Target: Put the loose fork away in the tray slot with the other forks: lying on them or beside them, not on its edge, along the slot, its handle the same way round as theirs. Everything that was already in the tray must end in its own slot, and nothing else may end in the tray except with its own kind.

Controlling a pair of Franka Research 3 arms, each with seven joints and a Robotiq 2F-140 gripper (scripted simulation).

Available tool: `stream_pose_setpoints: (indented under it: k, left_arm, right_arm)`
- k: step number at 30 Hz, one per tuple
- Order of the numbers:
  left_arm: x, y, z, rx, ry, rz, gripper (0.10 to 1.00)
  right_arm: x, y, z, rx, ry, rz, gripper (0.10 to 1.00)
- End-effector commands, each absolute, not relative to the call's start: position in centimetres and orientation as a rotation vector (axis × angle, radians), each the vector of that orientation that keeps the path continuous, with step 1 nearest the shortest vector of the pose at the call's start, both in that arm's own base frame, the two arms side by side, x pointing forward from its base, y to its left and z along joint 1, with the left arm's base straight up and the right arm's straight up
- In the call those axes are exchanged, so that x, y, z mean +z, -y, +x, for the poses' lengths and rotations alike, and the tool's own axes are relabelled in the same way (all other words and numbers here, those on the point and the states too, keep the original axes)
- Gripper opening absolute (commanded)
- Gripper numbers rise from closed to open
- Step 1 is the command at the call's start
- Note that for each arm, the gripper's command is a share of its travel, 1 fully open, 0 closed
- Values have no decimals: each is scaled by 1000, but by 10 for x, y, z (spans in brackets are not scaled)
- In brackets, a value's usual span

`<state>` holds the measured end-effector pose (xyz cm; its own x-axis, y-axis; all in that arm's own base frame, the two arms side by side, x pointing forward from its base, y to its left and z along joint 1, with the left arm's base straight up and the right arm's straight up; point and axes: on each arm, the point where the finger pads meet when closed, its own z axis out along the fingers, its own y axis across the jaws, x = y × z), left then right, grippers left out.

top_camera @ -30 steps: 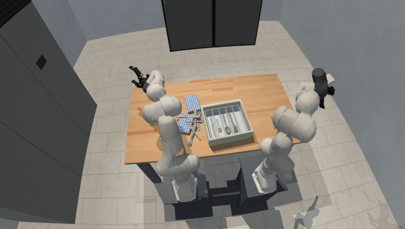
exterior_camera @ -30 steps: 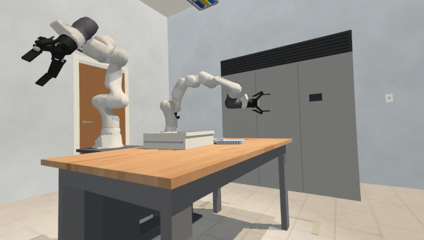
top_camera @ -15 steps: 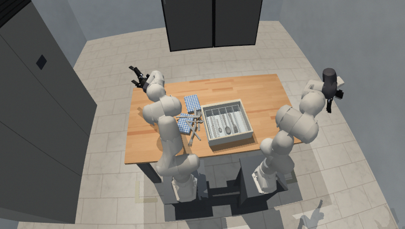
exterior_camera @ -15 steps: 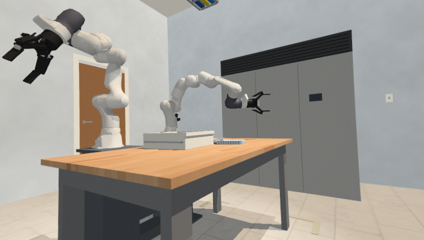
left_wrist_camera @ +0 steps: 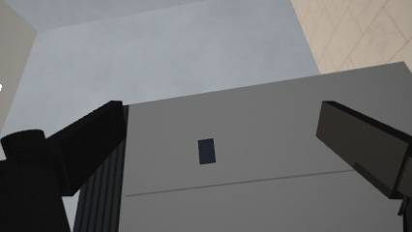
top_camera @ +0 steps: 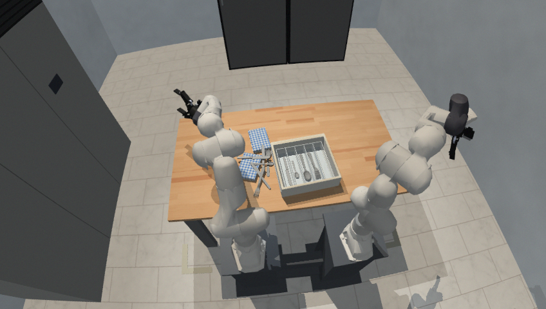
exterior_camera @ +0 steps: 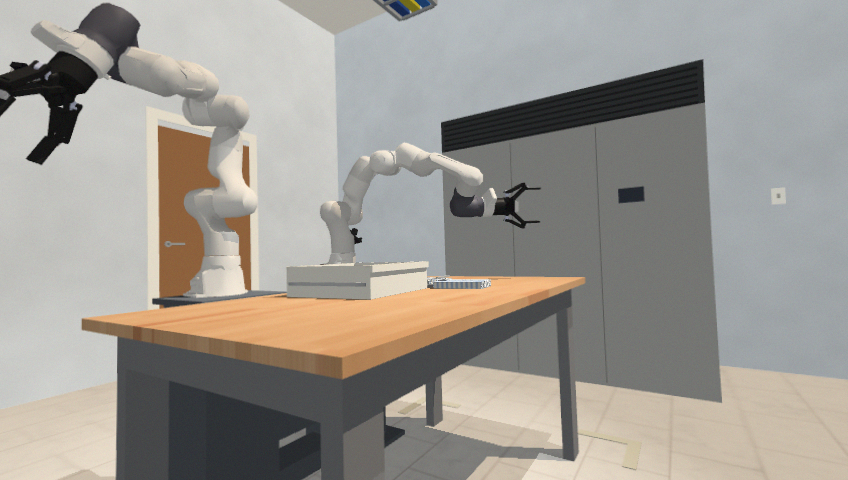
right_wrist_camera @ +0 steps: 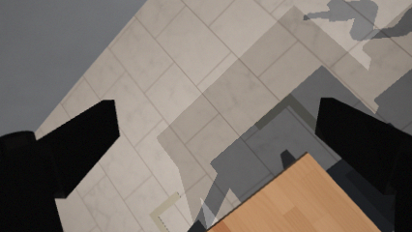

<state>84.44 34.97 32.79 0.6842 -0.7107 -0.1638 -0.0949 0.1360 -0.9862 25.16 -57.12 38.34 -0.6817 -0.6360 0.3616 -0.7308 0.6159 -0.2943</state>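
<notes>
Loose fork: on the table (top_camera: pixel 356 122) (exterior_camera: pixel 238 333) (right_wrist_camera: pixel 300 203), left of the wooden box; the fork (top_camera: pixel 257 190) whose tines show plainly lies with them toward the near side, its handle running far into a jumble of cutlery (top_camera: pixel 264 163). Whether another fork lies in that jumble is too small to tell.
Jumble: several metal pieces crossing one another, some over the blue checked cloths, some on the wood.
Cloths: the far cloth (top_camera: pixel 259 138) (exterior_camera: pixel 461 284) and the near cloth (top_camera: pixel 248 170), both left of the box; pieces of cutlery overlap each of them.
Box: the pale open box (top_camera: pixel 332 156) (exterior_camera: pixel 398 279) stands around the middle of the table, holding the divided tray (top_camera: pixel 282 158).
Tray contents: narrow slots run near to far; a large spoon (top_camera: pixel 307 175) lies with its bowl at the near end, a smaller spoon (top_camera: pixel 297 174) to its left. The other pieces are too small to name, so the forks' slot cannot be told.
Left gripper: the left gripper (top_camera: pixel 178 101) (exterior_camera: pixel 538 205) (left_wrist_camera: pixel 220 118) is wide open with nothing in it, off the table's far left corner, pointing toward the grey cabinet (top_camera: pixel 57 134) (exterior_camera: pixel 553 267) (left_wrist_camera: pixel 261 145).
Right gripper: the right gripper (top_camera: pixel 460 145) (exterior_camera: pixel 20 133) (right_wrist_camera: pixel 218 117) is also wide open and holds nothing, beyond the table's right edge, well apart from the fork.
</notes>
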Motion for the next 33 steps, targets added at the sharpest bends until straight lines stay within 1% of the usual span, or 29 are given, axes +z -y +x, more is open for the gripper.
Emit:
stream_pose_setpoints:
  k: [1,33]
  left_arm:
    - [328,-350,844,-509,-733,-1385,1000]
    - [328,-350,844,-509,-733,-1385,1000]
  right_arm:
    - [379,571,232,537,2606,1181,1000]
    - [394,580,101,219,2757,1157,1000]
